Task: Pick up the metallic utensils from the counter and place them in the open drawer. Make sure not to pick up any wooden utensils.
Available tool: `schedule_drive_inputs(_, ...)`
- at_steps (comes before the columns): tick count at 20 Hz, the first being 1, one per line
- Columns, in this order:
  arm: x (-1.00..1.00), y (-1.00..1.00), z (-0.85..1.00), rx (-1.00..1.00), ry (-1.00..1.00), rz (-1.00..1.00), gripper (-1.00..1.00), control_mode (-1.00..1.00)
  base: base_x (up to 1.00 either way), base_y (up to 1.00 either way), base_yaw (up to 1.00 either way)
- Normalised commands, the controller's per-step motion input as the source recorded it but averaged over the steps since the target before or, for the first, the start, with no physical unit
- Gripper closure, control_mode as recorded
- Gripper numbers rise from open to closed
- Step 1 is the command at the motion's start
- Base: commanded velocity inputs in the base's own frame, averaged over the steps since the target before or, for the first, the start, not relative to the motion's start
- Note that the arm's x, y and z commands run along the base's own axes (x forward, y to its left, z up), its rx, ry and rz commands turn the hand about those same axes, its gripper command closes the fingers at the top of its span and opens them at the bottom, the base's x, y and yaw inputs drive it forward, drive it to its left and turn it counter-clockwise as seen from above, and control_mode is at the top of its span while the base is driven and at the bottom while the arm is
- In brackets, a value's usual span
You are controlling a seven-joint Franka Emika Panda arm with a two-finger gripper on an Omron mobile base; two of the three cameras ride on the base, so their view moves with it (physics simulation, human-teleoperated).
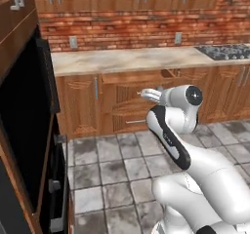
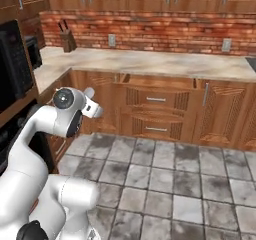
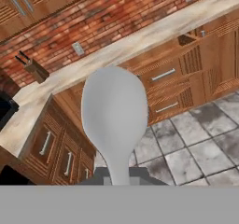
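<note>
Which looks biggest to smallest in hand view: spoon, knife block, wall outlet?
1. spoon, inflated by sitting right at the camera, held in the shut hand.
2. knife block.
3. wall outlet, not far behind the block.

The spoon [image 3: 114,113] looks like smooth, matt pale-grey metal with no glint; the long counter [image 2: 150,62] along the wall is polished-looking beige stone with brown marbling; the wall [image 2: 165,31] behind it is rough red brick with pale mortar; the cabinet fronts [image 2: 155,109] are warm brown wood with carved grooves and slim satin-silver bar handles; the floor [image 2: 175,179] is mottled grey stone tile, matt and worn; the arm [image 1: 171,135] is glossy white plastic with dark joints.
</note>
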Motion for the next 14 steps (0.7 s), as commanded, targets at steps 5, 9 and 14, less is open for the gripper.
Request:
schedule_drive_inputs(5, 0.0, 0.0, 0.0, 0.0, 0.0, 0.0, 1.0, 1.0, 1.0, -0.28, 0.33)
schedule_drive_inputs(9, 0.0, 0.0, 0.0, 0.0, 0.0, 0.0, 1.0, 1.0, 1.0, -0.3, 0.37)
schedule_drive_inputs(14, 0.0, 0.0, 0.0, 0.0, 0.0, 0.0, 1.0, 1.0, 0.51, -0.55, 0.4)
